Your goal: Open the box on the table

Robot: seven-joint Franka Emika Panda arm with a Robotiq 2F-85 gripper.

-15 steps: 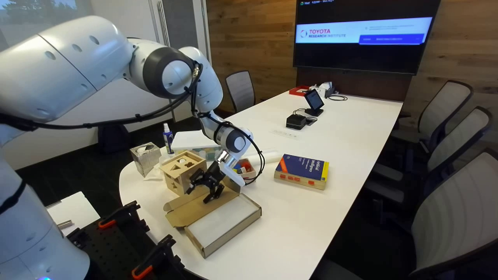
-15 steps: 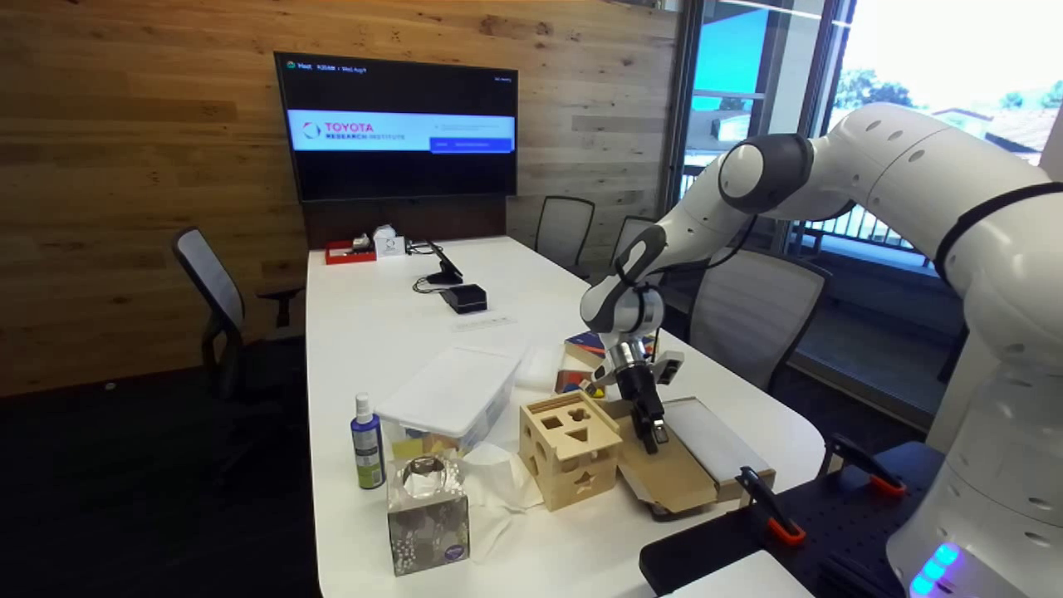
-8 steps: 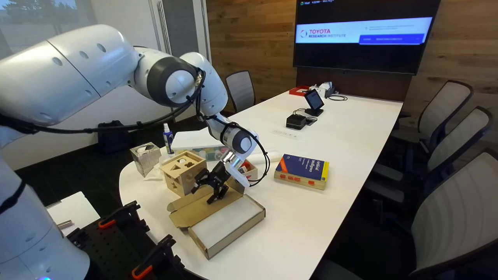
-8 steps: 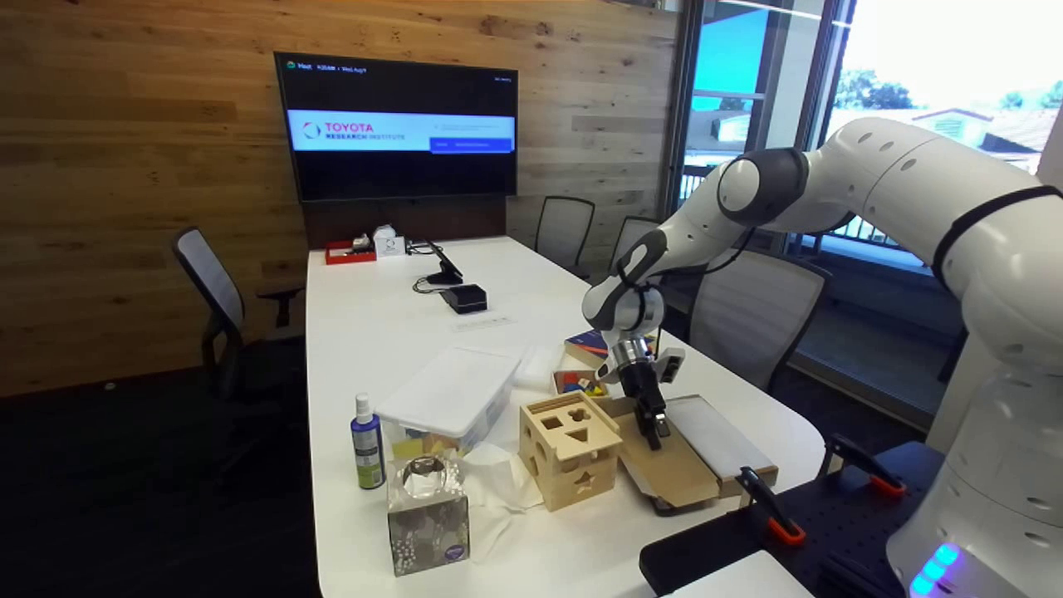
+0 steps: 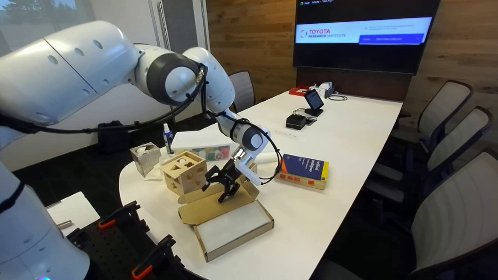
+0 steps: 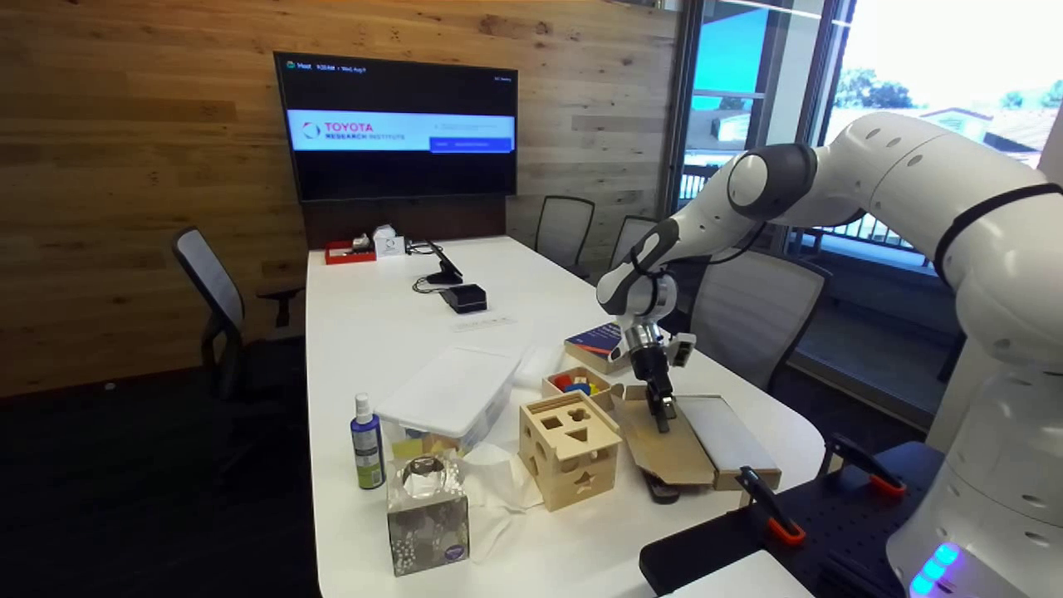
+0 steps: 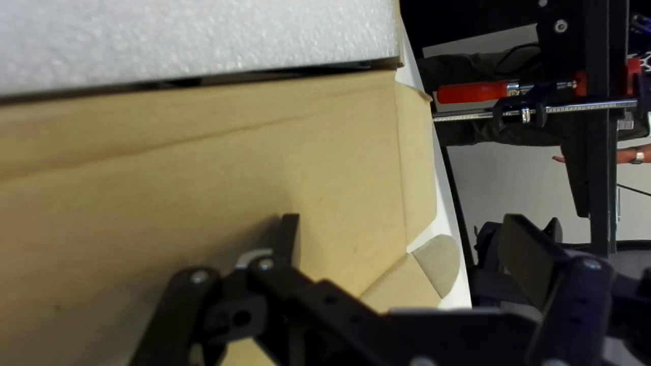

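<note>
The tan cardboard box (image 5: 241, 240) lies on the white table (image 5: 303, 229) with its lid (image 5: 208, 210) folded back beside its base. The lid also shows in the wrist view (image 7: 330, 168). White foam (image 6: 727, 436) fills the base. My gripper (image 5: 213, 194) is over the lid with its jaws wide apart and nothing between them. In the wrist view, my gripper (image 7: 403, 218) has one finger (image 7: 290, 236) close over the lid, casting a shadow. The other finger is past the lid's end. I cannot tell whether the near finger touches the cardboard.
The wooden cube with shape holes (image 6: 573, 453) stands close beside the lid. A dark object (image 6: 663, 492) sticks out from under the lid. A blue-and-yellow book (image 5: 303, 169), coloured blocks (image 6: 573, 383), a plastic bin (image 6: 453, 390), a tissue box (image 6: 428, 531) and a spray bottle (image 6: 367, 448) are around.
My gripper and the box have shifted together away from the wooden cube, and the box has turned slightly. More of the dark object under the lid shows. The lid stays folded open.
</note>
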